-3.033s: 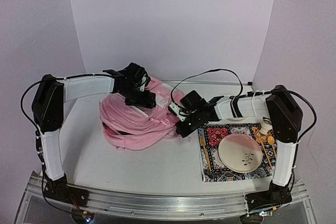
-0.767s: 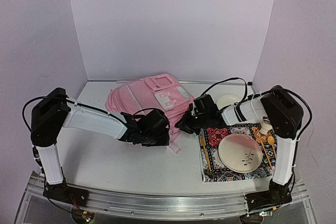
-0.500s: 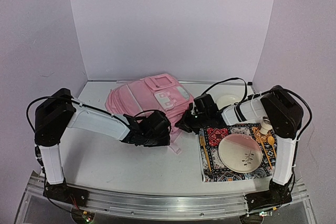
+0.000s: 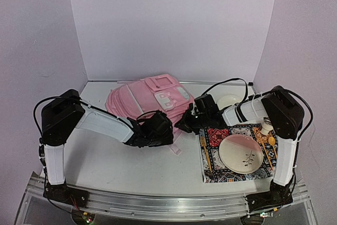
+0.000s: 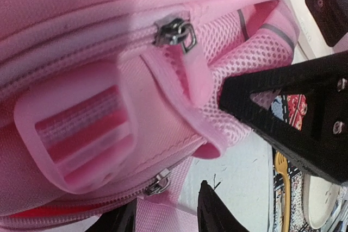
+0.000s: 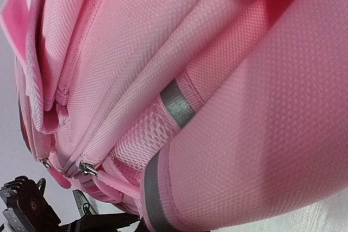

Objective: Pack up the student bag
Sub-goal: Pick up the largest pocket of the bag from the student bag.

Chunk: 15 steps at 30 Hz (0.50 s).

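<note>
The student bag (image 4: 152,96) is a pink backpack lying at the back middle of the table, its pocket panels facing up. My left gripper (image 4: 167,133) is low at the bag's near right corner. In the left wrist view the bag (image 5: 109,80) fills the upper left of the frame. The left gripper (image 5: 166,202) stands open there, its fingers on either side of a pink webbing strap (image 5: 163,218) just below a zip pull (image 5: 157,182). My right gripper (image 4: 184,124) presses into the bag's right edge. In the right wrist view a padded shoulder strap with a grey band (image 6: 155,199) runs into the hidden jaws.
A patterned placemat (image 4: 213,136) lies right of the bag with a pink-and-cream plate (image 4: 240,153), a yellow fork (image 4: 204,148) and wooden utensils (image 4: 266,148). A white bowl (image 4: 229,101) sits behind it. Purple walls close the back and sides.
The bag, earlier slumped flat, now lies smoothed out. Over the last second the left gripper edged right and its jaws narrowed around the webbing strap. The right gripper closed at the bag's edge.
</note>
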Tool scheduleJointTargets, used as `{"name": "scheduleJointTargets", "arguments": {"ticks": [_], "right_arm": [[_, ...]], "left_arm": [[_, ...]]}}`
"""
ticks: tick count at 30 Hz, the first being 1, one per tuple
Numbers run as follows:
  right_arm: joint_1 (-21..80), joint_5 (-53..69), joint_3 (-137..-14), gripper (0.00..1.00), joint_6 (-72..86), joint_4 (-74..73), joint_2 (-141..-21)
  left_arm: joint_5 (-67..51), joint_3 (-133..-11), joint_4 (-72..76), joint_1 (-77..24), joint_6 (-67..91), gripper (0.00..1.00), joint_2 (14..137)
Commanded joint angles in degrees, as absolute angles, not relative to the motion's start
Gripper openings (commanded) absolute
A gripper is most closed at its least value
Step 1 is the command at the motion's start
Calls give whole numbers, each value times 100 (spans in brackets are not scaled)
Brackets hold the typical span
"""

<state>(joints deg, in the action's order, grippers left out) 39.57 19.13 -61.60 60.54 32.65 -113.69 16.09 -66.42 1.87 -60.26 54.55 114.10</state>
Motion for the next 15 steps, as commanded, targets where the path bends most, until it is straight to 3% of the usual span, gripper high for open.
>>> {"name": "scheduleJointTargets", "arguments": {"ticks": [1, 8, 15], "right_arm": [[4061, 2234, -6241, 8, 6087, 3605, -11101], [4062, 2278, -6266, 7, 6096, 3613, -11097], [4062, 2330, -6339, 6, 6126, 3647, -11148]], "left_arm": [[1676, -6532, 822, -5914, 5462, 40, 11514], [1737, -6408, 880, -5888, 5609, 38, 11637], [1833, -6242, 1083, -5891, 5748, 27, 11712]]}}
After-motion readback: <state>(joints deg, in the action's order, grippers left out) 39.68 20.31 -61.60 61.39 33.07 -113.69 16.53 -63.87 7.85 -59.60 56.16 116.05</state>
